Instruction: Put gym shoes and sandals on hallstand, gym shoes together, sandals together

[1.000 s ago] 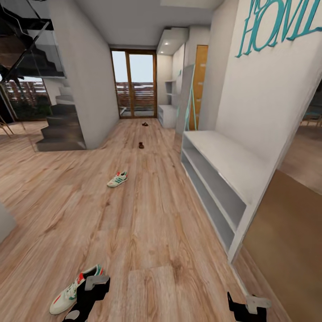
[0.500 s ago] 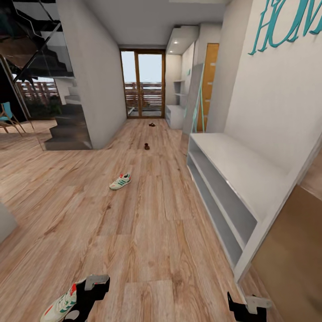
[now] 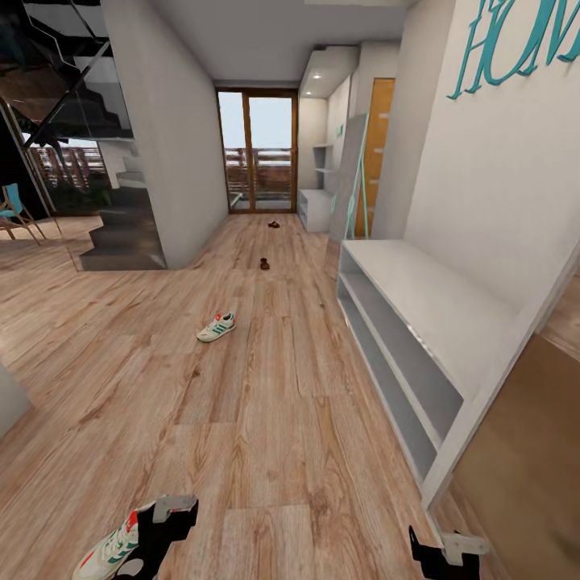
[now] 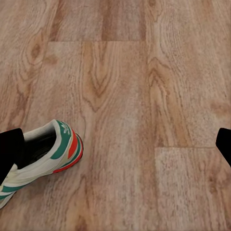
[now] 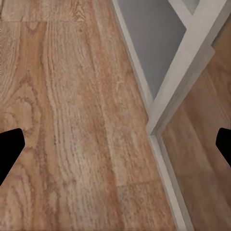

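Head view: corridor floor (image 3: 266, 419) of wood-grain plank; hallstand (image 3: 419, 314) stands beneath teal wall lettering (image 3: 515, 40) (legible: "HOM").

Left wrist view: gym shoe (image 4: 41, 156) lies well apart from the hallstand, beside one finger of the left gripper (image 4: 115, 149), spread wide. Likely light, pliable; grasp at the heel collar.

Right wrist view: right gripper (image 5: 115, 149) wide, empty, over the hallstand's corner post.

Both arms are showing as glossy black, the left gripper (image 3: 161, 524) and right gripper (image 3: 443, 552) each wearing a pale grey bracket, with black fingers (image 4: 10, 149) edging the wrist views.
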Motion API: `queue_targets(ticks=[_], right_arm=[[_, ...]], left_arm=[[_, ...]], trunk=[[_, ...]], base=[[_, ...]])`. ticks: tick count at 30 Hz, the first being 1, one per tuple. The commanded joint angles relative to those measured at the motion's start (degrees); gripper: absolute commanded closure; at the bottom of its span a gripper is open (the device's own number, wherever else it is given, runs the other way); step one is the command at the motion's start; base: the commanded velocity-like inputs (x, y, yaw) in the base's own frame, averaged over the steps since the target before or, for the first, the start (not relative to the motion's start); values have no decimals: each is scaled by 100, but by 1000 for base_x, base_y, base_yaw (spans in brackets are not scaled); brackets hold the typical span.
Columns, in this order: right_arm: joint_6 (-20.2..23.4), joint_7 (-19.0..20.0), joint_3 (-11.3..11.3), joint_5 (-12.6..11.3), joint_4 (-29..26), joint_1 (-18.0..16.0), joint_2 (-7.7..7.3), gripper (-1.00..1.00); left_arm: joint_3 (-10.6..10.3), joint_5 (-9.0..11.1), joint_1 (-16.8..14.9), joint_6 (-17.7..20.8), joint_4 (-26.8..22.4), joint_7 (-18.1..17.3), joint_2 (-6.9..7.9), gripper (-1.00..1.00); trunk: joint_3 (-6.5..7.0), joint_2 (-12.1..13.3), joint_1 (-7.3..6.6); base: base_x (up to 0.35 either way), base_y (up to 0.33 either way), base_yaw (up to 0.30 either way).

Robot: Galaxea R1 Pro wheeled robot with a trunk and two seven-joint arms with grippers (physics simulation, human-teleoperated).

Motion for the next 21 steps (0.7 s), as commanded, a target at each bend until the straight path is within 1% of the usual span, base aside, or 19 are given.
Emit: queue_targets(ticks=[1, 4, 7, 10, 11, 14, 18, 21], right_arm=[[-17, -9, 54, 18, -24, -4, 40, -100], [-17, -11, 222, 10, -87, -8, 132, -100], [-17, -17, 463, 9, -241, -15, 296, -100], [-6, -22, 724, 10, -520, -22, 501, -100], [52, -31, 928, 12, -794, -27, 665, -100], [215, -42, 1186, 14, -1159, -45, 897, -100], [508, -51, 1368, 15, -1489, -129, 1136, -100], [771, -60, 1429, 13, -1673, -230, 1248, -100]], left_arm=[[24, -9, -4, -19, 6, -2, -9, -100], [23, -13, -4, -20, 6, -2, -12, -100], [22, -16, -4, -20, 8, -2, -17, -100], [22, -17, -4, -18, 9, -2, -20, -100], [22, -19, -4, -19, 8, -2, -20, -100], [22, -28, -4, -19, 4, -2, -18, -100], [22, -37, -4, -19, -33, -2, -16, -100], [13, -38, -4, -19, -70, -2, -16, -100]], trunk=[[-5, -2, -1], [-5, -2, -1], [-5, -2, -1], [-5, -2, -1], [-5, -2, -1], [-5, -2, -1], [-5, -2, -1], [-5, -2, -1]], base=[[0, 0, 0], [0, 0, 0], [0, 0, 0], [0, 0, 0], [0, 0, 0], [0, 0, 0], [0, 0, 0], [0, 0, 0]])
